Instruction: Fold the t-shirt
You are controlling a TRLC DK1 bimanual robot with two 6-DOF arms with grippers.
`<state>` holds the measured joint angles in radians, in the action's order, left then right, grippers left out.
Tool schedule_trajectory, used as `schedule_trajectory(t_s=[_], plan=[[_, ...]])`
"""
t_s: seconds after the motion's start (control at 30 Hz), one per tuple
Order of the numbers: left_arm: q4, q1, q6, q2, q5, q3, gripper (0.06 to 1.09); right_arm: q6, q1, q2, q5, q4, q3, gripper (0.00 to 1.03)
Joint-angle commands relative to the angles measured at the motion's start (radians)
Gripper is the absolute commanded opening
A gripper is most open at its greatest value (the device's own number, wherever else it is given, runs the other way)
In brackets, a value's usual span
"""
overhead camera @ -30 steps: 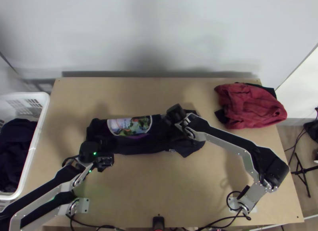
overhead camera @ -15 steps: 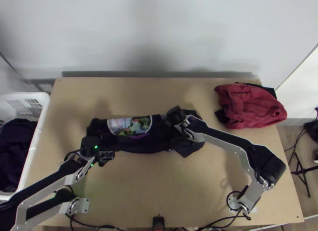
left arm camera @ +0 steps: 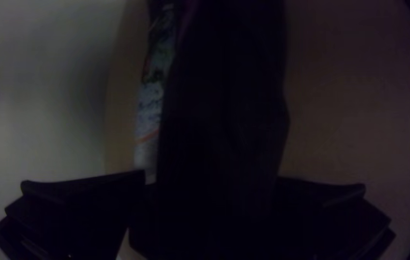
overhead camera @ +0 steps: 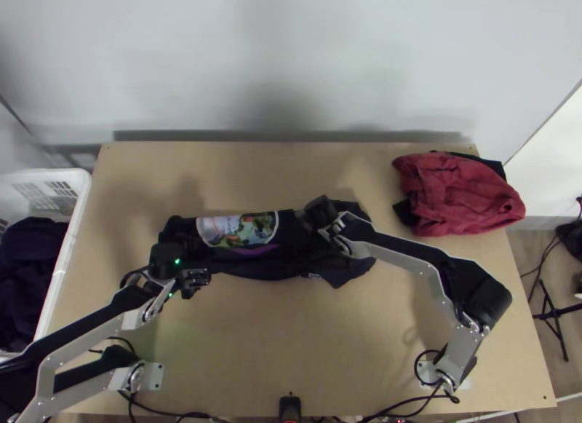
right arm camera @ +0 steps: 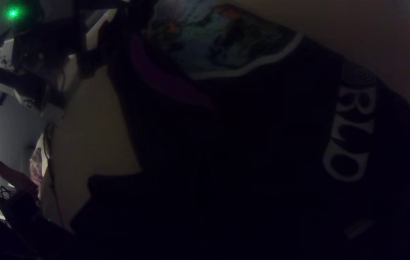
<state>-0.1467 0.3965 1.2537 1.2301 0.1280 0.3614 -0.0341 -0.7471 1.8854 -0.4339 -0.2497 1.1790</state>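
We see the dark t-shirt (overhead camera: 251, 270) folded into a long, narrow strip on the smooth wooden desk (overhead camera: 291, 335), its colourful print (overhead camera: 240, 230) edged by a pale curve. At one end, the left end effector (overhead camera: 195, 279) stands wide open, gripping nothing, dark cloth between its fingers. Over the other end is the right end effector (overhead camera: 318, 212); we cannot tell its opening or hold. Near a far corner lies a rumpled red garment (overhead camera: 462, 197); a latticed plastic basket (overhead camera: 67, 259) stands at the opposite side of the desk.
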Motion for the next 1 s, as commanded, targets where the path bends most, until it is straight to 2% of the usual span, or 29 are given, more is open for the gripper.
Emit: schedule_trajectory(t_s=[0.0,0.23,0.27,0.37,0.4,0.67,0.83,0.97], plan=[[-0.014,-0.024,0.009,0.054,0.001,0.028,1.03,-0.006,0.005,0.024,-0.003,0.007,0.014,0.03],[0.004,-0.033,0.000,0.098,0.001,0.059,0.96,-0.004,0.006,0.023,-0.012,0.007,0.004,0.03],[0.004,-0.033,0.000,0.103,0.001,0.059,0.90,-0.004,0.006,0.021,-0.012,0.007,0.002,0.03],[-0.013,-0.031,-0.007,0.106,-0.008,0.057,0.56,-0.004,0.006,0.017,-0.016,0.007,-0.001,0.03],[-0.024,-0.030,-0.017,0.106,-0.013,0.057,0.50,-0.004,0.008,0.015,-0.016,0.007,-0.001,0.03],[-0.111,-0.030,-0.046,0.098,-0.019,0.047,0.16,-0.006,0.006,-0.028,-0.031,0.007,-0.004,0.03],[-0.128,-0.027,-0.089,0.066,-0.014,0.065,0.11,-0.006,0.006,-0.046,-0.042,0.007,-0.004,0.03],[-0.097,-0.022,-0.059,-0.003,-0.016,0.059,0.11,-0.004,0.008,-0.045,-0.049,0.007,-0.015,0.03]])
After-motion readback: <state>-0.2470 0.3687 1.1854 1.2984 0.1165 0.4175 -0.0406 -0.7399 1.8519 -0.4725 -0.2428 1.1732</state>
